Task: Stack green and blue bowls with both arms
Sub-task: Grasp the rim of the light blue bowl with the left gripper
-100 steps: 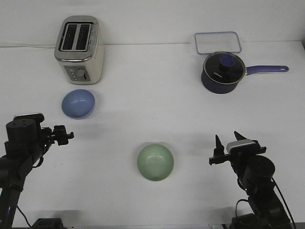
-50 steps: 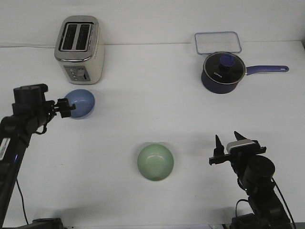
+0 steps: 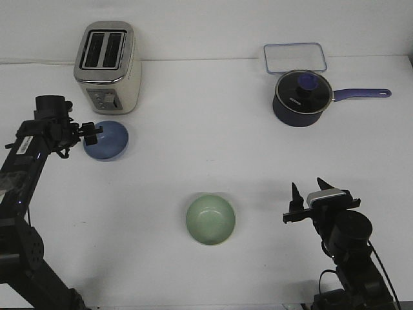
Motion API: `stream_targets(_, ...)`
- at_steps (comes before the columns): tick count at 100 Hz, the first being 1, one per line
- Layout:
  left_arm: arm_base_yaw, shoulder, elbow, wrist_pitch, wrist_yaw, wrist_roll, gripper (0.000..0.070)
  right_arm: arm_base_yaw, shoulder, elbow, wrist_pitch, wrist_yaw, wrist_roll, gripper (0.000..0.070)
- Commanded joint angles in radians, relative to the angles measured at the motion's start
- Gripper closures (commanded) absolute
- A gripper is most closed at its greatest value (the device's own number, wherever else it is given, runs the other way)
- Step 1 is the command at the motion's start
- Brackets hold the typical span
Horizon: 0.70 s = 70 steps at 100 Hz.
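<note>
The blue bowl (image 3: 110, 141) sits upright on the white table in front of the toaster. My left gripper (image 3: 91, 134) is at the bowl's left rim, its prongs apart; I cannot tell whether they touch the rim. The green bowl (image 3: 210, 219) sits upright at the table's front middle, with nothing near it. My right gripper (image 3: 308, 191) is open and empty, prongs pointing up, well to the right of the green bowl.
A silver toaster (image 3: 108, 64) stands just behind the blue bowl. A dark lidded saucepan (image 3: 301, 98) with a purple handle sits at the back right, with a clear rectangular container (image 3: 294, 57) behind it.
My left arm has swung up and away from the front edge, bringing its gripper to the blue bowl's left rim. The right arm and both bowls have not moved.
</note>
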Motion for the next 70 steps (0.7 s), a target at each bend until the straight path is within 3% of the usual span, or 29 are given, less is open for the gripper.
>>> stream_targets(1, 0.000, 0.046, 0.023, 0.008, 0.000, 0.022, 0.0318, 0.002, 0.003, 0.011, 0.010, 0.001, 0.011, 0.0245)
stream_targets(25, 0.000, 0.125, 0.023, 0.029, 0.002, 0.018, 0.0333, 0.002, 0.003, 0.011, 0.009, 0.001, 0.011, 0.0245)
stream_targets(29, 0.000, 0.130, 0.023, 0.029, 0.002, 0.018, 0.0382, 0.002, 0.003, 0.011, 0.009, 0.001, 0.011, 0.0245)
stream_targets(38, 0.000, 0.135, 0.023, 0.029, 0.002, 0.018, 0.0573, 0.002, 0.003, 0.011, 0.009, 0.001, 0.011, 0.0245)
stream_targets(50, 0.000, 0.135, 0.023, 0.027, 0.005, 0.019, 0.0700, 0.002, 0.003, 0.011, 0.009, 0.001, 0.011, 0.0245)
stream_targets(70, 0.010, 0.132, 0.024, 0.024, 0.090, 0.016, 0.0696, 0.002, 0.003, 0.011, 0.009, 0.001, 0.011, 0.0245)
